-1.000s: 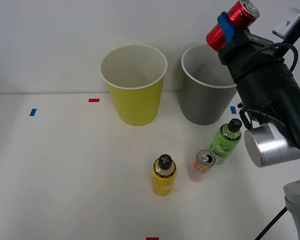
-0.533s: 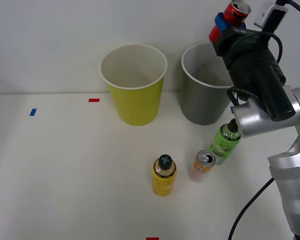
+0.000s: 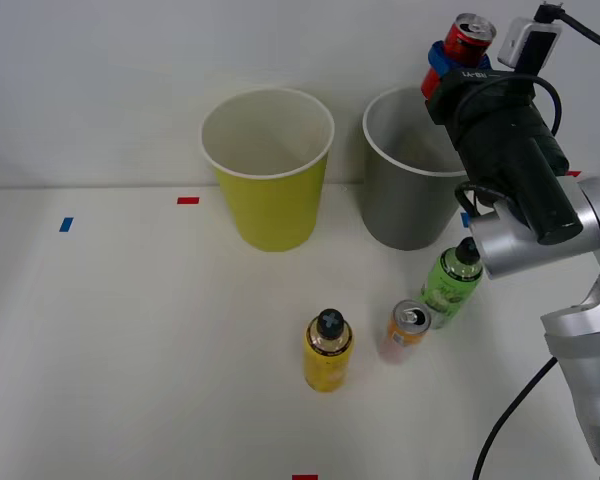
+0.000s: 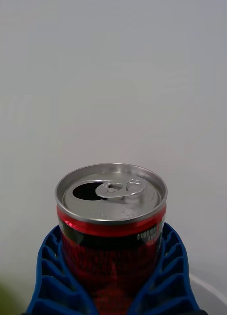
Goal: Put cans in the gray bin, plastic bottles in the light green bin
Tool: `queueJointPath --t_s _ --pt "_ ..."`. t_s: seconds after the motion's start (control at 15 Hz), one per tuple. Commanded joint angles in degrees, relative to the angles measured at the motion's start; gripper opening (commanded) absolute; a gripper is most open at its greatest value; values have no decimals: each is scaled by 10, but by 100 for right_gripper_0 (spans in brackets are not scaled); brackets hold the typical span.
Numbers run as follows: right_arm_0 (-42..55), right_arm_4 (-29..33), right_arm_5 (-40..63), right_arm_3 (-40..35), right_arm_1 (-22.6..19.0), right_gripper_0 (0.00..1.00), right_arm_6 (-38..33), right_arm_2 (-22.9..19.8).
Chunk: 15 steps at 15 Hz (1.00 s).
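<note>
My right gripper (image 3: 448,62) is shut on the red can (image 3: 466,40), held high over the right rim of the gray bin (image 3: 408,170). In the wrist view the red can (image 4: 112,221) stands upright between my blue ribbed fingers (image 4: 49,275), its silver pull-tab top facing the camera. The light green bin (image 3: 269,168) stands left of the gray one. On the table in front lie the orange can (image 3: 408,331), the green-labelled bottle (image 3: 453,280) and the yellow-labelled bottle (image 3: 328,351), all upright.
Small red tape marks (image 3: 188,200) and blue tape marks (image 3: 66,224) dot the white table. A black cable (image 3: 515,410) hangs beside my arm at the right. The wall stands close behind both bins.
The arm has swung so the red can turned from tilted to nearly upright and shifted slightly back over the gray bin's right side. Everything on the table stayed put.
</note>
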Motion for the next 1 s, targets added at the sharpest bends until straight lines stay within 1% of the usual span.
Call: queueJointPath --t_s 0.07,0.13,0.2,0.27,0.33,0.4,1.0 --pt "0 -1 0 0 -1 0 -3 0" --pt "0 0 -1 -1 -3 0 -3 0" --pt "1 1 -3 -1 -3 13 -4 0" --pt "1 1 -4 0 -4 72 -5 0" --pt "0 1 -3 0 -4 93 -6 0" --pt "0 1 -4 0 -4 100 -7 0" --pt "1 1 -4 0 -8 100 -8 1"
